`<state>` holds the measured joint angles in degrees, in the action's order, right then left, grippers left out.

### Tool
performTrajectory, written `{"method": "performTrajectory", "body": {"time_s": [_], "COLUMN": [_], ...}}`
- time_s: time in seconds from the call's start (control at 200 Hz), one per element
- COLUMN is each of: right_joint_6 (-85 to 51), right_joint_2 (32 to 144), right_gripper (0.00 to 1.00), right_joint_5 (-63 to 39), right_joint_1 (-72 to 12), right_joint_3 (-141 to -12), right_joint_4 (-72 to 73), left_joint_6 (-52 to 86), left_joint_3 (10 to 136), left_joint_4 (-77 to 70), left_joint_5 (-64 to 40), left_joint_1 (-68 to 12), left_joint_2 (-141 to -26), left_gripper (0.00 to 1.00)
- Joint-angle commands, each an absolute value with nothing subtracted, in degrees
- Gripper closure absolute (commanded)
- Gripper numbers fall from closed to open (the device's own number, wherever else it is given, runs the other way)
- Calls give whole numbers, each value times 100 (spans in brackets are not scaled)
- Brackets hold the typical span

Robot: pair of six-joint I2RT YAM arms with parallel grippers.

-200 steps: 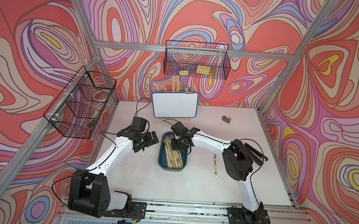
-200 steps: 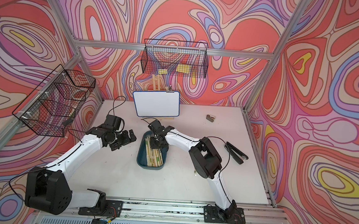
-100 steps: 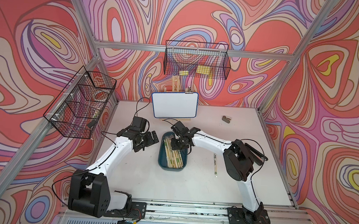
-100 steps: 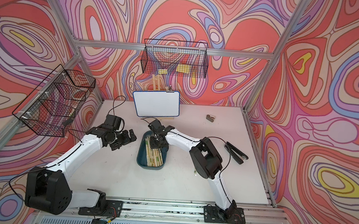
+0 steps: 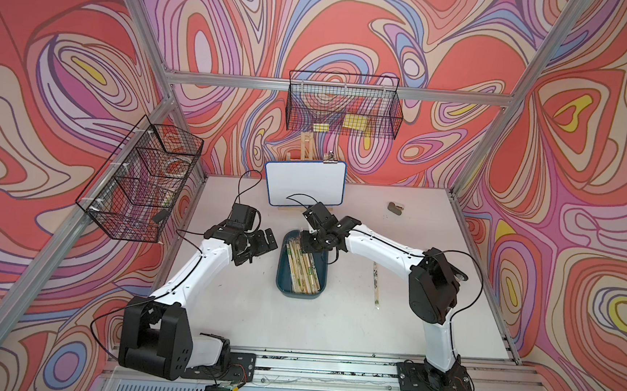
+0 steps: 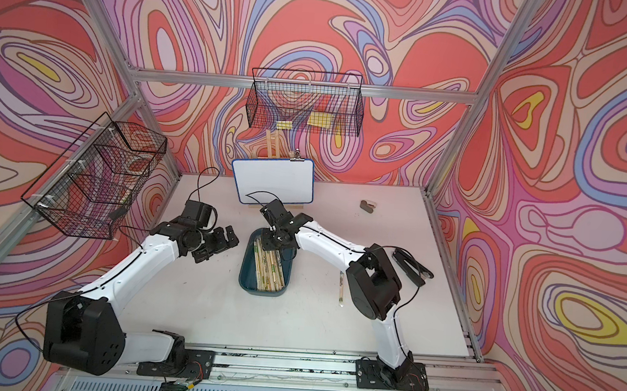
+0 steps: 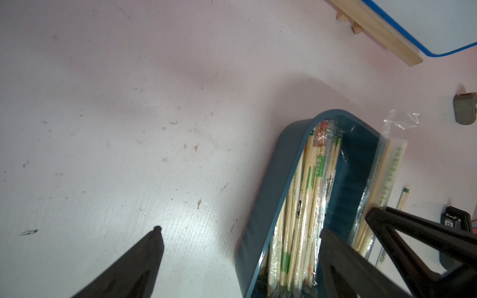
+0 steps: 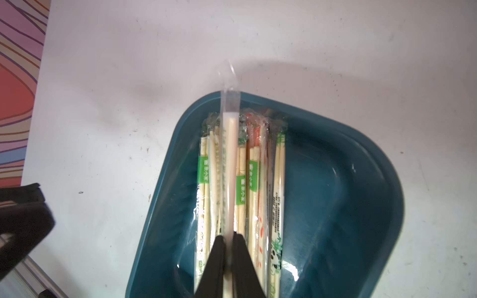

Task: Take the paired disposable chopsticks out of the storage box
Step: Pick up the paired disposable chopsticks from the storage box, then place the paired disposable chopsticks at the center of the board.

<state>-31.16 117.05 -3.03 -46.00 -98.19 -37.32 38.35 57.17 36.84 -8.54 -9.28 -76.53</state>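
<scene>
walls (image 5: 353, 37): swirled red-pink print | table (image 5: 296, 316): white, scuffed | frame (image 5: 229, 81): aluminium

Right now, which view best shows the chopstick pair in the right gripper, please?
The right wrist view: the sleeved chopstick pair runs close-up from the shut right gripper. Both top views hide most of it; the left wrist view leaves it unclear.

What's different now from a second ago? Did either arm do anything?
Only the right arm visibly moved. The right pincer stays shut on one sleeved chopstick pair over the storage box, the left pincer stays open beside the box, and the loose pair still lies outside it on the table.
</scene>
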Motion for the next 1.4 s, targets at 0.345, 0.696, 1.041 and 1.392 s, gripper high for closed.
{"method": "performTrajectory", "body": {"time_s": [0.345, 0.696, 1.041, 1.392], "right_joint_6": [-3086, -3120, -3106, -3017], "right_joint_2": [10480, 9862, 9930, 10370], "right_gripper": [100, 100, 100, 100], "right_joint_5": [260, 909, 1698, 2073], "right_joint_1": [-4391, -4066, -3821, -3618], "right_joint_3": [-8880, -7826, -7181, -6970], "right_joint_4": [-3745, -3858, -4011, -4025], "left_joint_6": [3965, 4196, 4333, 4333], "left_joint_3": [5661, 5660, 5807, 5819], "left_joint_4": [3882, 3946, 3869, 3836], "left_joint_5": [-1289, -1196, -1040, -990], "left_joint_1": [-1023, -1416, -1761, -1845], "left_joint_2": [-7210, -7006, -7241, -7339], "left_gripper": [0, 0, 0, 0]}}
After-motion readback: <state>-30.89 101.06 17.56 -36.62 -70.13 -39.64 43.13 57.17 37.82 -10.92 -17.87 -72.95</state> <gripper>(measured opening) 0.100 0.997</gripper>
